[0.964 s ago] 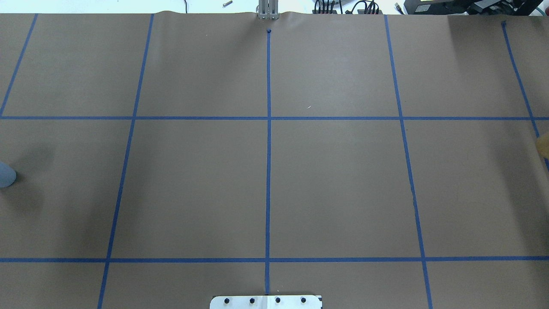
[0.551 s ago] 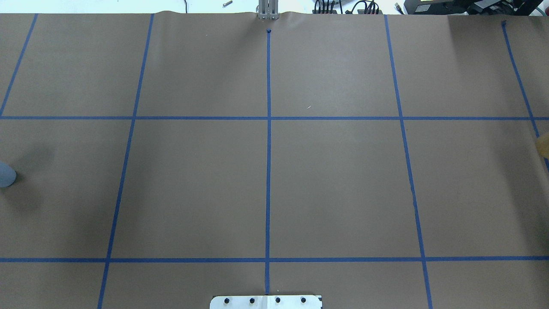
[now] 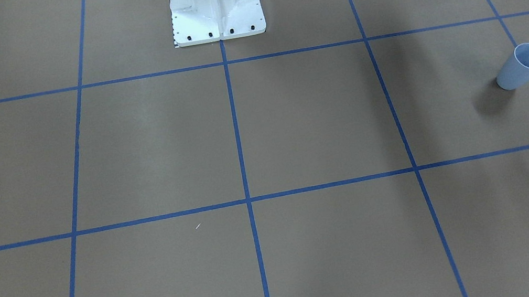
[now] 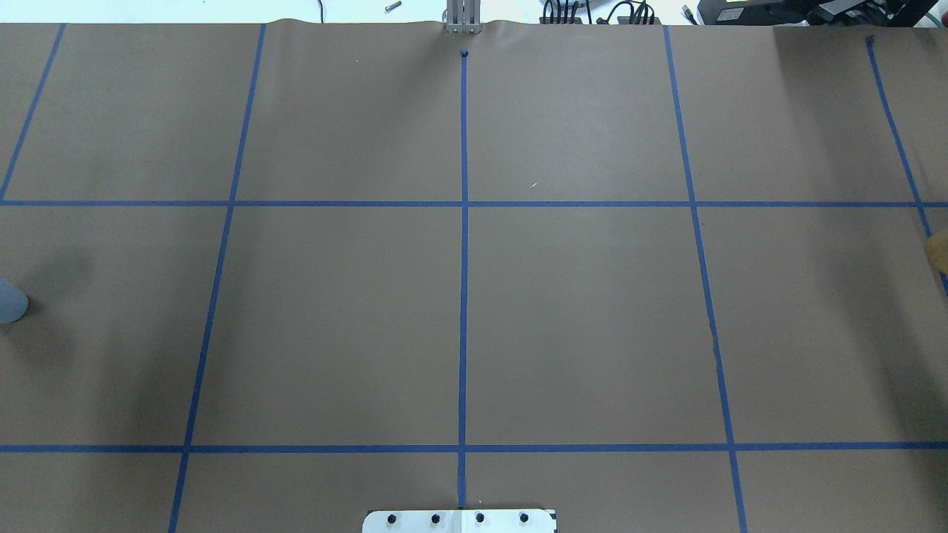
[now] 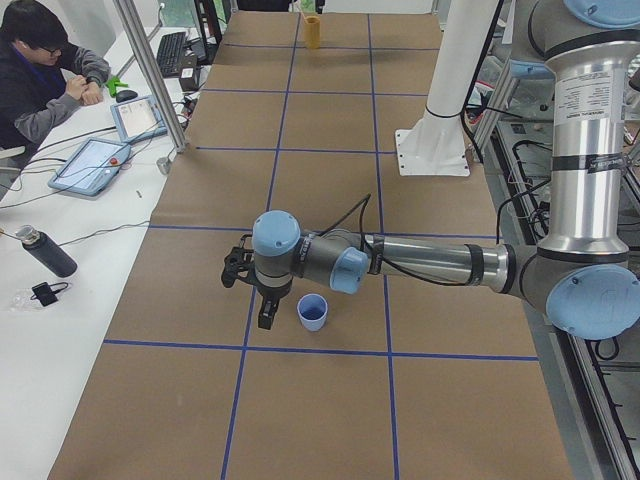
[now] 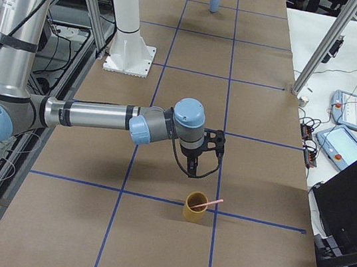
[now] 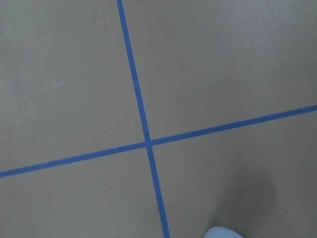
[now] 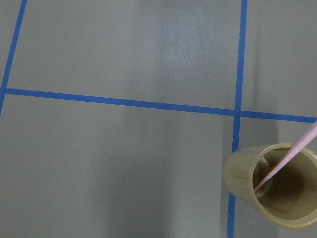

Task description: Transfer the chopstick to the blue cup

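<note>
The pale pink chopstick [image 8: 287, 161] leans inside a tan cup [image 8: 271, 191], its upper end sticking out over the rim; it also shows in the exterior right view [image 6: 208, 204]. The blue cup [image 3: 522, 66] stands upright and empty at the table's other end [image 5: 312, 312]. My left gripper [image 5: 265, 312] hangs just beside the blue cup. My right gripper [image 6: 191, 168] hovers a little short of the tan cup [image 6: 195, 207]. Both grippers show only in the side views, and they are both fully open.
Brown paper with a blue tape grid covers the table. The white robot pedestal [image 3: 215, 5] stands at the middle of the robot's side. A person sits at a side bench with tablets [image 5: 95, 165]. A post [image 6: 318, 50] stands at the table's far edge.
</note>
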{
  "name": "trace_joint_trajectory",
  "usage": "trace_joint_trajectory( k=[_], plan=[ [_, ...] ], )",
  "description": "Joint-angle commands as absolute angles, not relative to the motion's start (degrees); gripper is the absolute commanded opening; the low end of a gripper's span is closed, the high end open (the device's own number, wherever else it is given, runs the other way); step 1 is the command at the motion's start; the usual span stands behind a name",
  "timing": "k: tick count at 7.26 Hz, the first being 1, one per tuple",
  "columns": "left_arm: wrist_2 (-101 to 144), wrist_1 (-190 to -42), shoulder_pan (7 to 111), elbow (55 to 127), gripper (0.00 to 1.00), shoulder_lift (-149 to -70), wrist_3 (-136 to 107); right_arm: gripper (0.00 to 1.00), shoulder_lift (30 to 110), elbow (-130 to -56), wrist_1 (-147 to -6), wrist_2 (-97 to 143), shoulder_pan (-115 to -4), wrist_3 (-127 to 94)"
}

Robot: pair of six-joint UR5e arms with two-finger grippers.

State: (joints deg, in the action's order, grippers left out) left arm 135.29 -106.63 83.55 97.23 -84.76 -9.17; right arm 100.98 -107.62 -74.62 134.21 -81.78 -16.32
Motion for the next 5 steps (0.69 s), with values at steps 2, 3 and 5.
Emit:
trace_joint_trajectory(
  k=[2,3,5],
  plan=[
    [134.5,-113.0,78.0,93.9,0.98,-82.1,-12.7,1.0,101.0,-108.3,-74.6,133.1,-79.9,-18.6],
    [134.5,-115.4,76.7,91.9,0.98,-82.1,-12.7,1.0,101.0,-108.2,-74.5,133.2,-79.7,-18.6],
    [134.5,-121.9,75.0,86.3,0.98,-82.0,-12.7,1.0,101.1,-108.1,-74.5,133.2,-79.7,-18.6]
  ],
)
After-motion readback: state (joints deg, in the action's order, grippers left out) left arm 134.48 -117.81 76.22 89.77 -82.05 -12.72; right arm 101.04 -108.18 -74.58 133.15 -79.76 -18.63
